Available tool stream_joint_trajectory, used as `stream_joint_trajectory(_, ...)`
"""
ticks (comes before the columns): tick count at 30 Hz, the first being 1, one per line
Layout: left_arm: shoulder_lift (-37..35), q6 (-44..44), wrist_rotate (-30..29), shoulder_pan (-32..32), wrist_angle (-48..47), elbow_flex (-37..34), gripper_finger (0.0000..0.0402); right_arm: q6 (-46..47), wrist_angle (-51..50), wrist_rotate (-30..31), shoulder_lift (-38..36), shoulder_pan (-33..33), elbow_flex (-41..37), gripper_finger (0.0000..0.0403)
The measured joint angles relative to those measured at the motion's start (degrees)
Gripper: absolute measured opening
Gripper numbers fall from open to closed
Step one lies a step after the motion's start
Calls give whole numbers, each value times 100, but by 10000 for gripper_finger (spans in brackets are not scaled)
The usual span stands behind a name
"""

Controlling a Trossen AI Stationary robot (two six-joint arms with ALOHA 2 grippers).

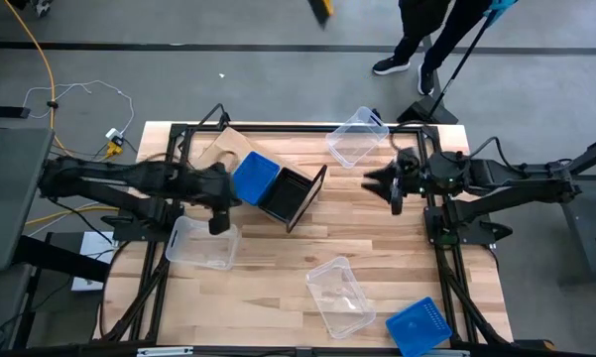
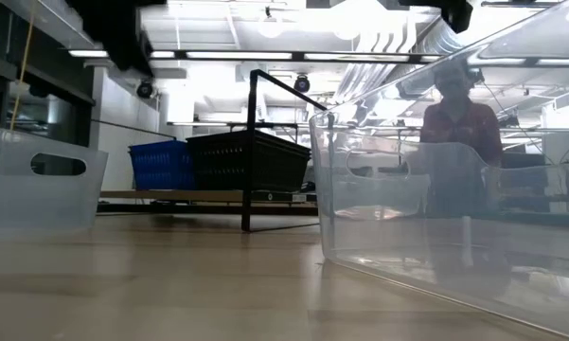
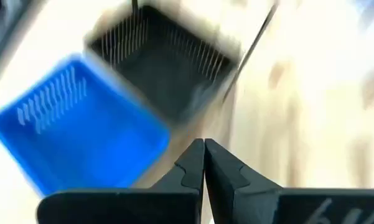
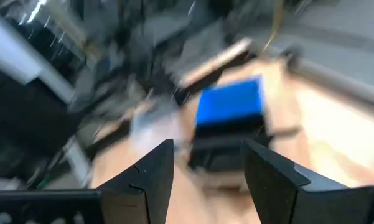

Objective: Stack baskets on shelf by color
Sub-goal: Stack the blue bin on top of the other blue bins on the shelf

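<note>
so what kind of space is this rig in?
Looks like an indoor lab or workshop: bare grey floor with loose cables around the wooden table, exposed ducts and strip lights overhead, and a person behind the bench.

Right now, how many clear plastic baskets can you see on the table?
3. One clear basket lies at the far edge, one at the left side, one near the front, beside a blue basket. Others may be hidden inside the shelf.
</note>
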Motion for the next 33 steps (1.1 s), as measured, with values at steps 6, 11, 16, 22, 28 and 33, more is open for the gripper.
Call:
stream_joint_trajectory(6,-1260,-459,-681,-298,1269,-258,0,920,-2322,-1591,873,514,942,174)
stream_joint_trajectory(11,-1807,-621,-1209,-411,1450,-328,0,2491,-3558,-2944,1482,1452,1113,174)
stream_joint_trajectory(16,-1954,-621,-1323,-432,1459,-328,0,4290,-3648,-3358,1888,2748,765,174)
stream_joint_trajectory(22,-1919,-598,-1317,-432,1455,-330,0,6462,-3549,-3535,2389,3835,371,174)
stream_joint_trajectory(28,-1914,-526,-1256,-431,1453,-332,0,7346,-3481,-3545,2883,4222,119,174)
stream_joint_trajectory(33,-1913,-422,-1163,-432,1453,-332,0,7307,-3355,-3673,3270,4227,-174,174)
